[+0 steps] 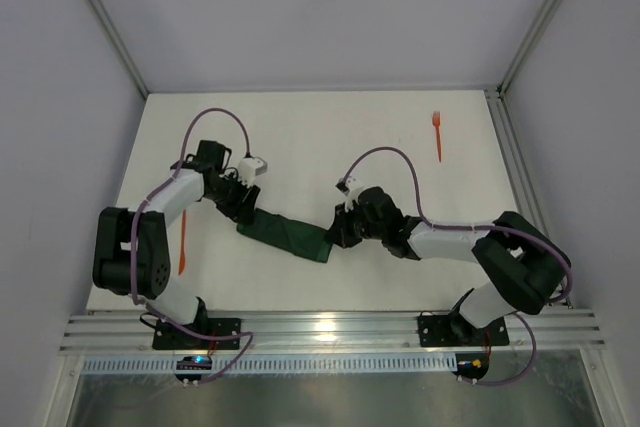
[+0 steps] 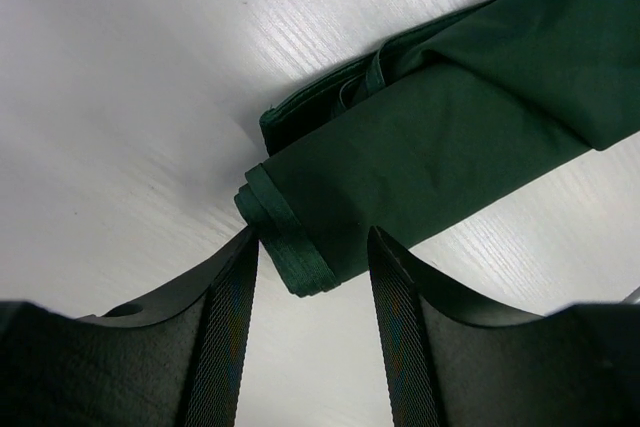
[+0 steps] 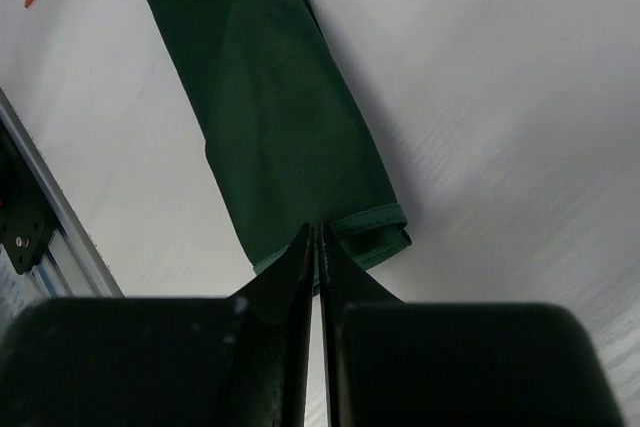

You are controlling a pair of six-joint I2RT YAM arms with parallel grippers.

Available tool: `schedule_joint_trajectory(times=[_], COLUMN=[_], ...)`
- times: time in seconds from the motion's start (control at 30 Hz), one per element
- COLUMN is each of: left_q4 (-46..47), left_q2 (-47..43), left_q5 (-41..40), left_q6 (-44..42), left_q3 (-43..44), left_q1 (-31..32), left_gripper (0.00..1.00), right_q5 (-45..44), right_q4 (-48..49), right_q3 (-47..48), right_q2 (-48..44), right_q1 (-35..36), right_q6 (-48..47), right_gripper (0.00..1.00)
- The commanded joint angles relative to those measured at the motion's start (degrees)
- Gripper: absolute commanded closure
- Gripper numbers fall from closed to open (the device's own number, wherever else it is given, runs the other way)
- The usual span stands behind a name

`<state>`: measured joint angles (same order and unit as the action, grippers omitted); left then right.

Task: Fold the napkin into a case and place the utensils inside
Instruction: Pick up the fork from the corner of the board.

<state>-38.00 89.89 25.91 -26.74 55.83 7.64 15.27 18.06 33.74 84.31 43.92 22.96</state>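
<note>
A dark green cloth napkin [image 1: 285, 235], plain and folded into a long narrow strip, lies on the white table [image 1: 300, 137] toward its near edge, running slantwise between the two arms. The left gripper [image 1: 243, 213] sits at the strip's left end and the right gripper [image 1: 334, 235] at its right end.

In the left wrist view the left gripper [image 2: 314, 242] has its jaws standing apart. The layered, hemmed end of the napkin [image 2: 440, 137] pokes into the gap between the two black fingers [image 2: 235, 317]. The cloth lies in loose, layered folds there.

In the right wrist view the right gripper [image 3: 317, 232] is closed tight, its fingers pressed together with only a thin seam between them. The tips meet right at the hemmed end of the napkin [image 3: 280, 127]. Whether a layer of cloth is caught between them I cannot tell.

A thin bright orange plastic fork [image 1: 437, 135] lies well away from both grippers, near the table's far right corner. A second thin orange plastic piece [image 1: 183, 243] lies close to the left edge, beside the left arm.
</note>
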Motion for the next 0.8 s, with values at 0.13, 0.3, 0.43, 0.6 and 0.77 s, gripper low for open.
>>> schedule_joint_trajectory(times=[0.13, 0.3, 0.43, 0.6, 0.77], left_q4=[4.3, 4.7, 4.7, 1.3, -2.7], left_q2=[2.5, 3.6, 1.6, 1.3, -0.8], left_q5=[-1.6, 0.8, 1.8, 0.2, -1.2], left_q6=[1.4, 0.8, 0.9, 1.2, 1.6], left_q3=[-1.1, -0.8, -0.5, 1.0, 0.9], left_q1=[-0.3, -0.3, -0.3, -0.4, -0.9], left_gripper=[0.52, 0.55, 0.54, 0.54, 0.52], right_q5=[1.2, 3.5, -0.5, -12.3, -17.0], right_q4=[8.0, 5.1, -13.0, -34.1, -46.0], right_q3=[0.9, 0.1, 10.9, 29.5, 46.2], right_q2=[7.4, 2.0, -7.0, -7.1, 9.2], right_q1=[-0.2, -4.4, -6.7, -14.9, -32.9], right_q6=[5.9, 6.5, -1.8, -9.8, -12.1], right_gripper=[0.94, 0.91, 0.65, 0.44, 0.3])
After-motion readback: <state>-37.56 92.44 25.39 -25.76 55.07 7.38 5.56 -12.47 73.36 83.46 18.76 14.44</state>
